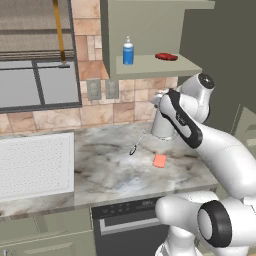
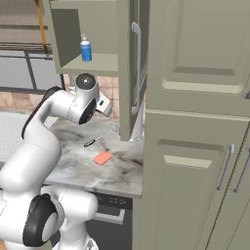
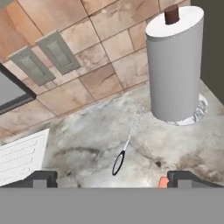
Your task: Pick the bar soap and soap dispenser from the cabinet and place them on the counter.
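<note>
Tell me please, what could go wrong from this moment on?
1. The small blue soap dispenser stands upright near the shelf edge of the sage-green cabinet; a careless approach by the open gripper could tip it over.
2. The coral-pink bar soap already lies on the marble-veined counter near the thin whisk and white paper-towel roll; setting the bottle down there could knock them.
</note>
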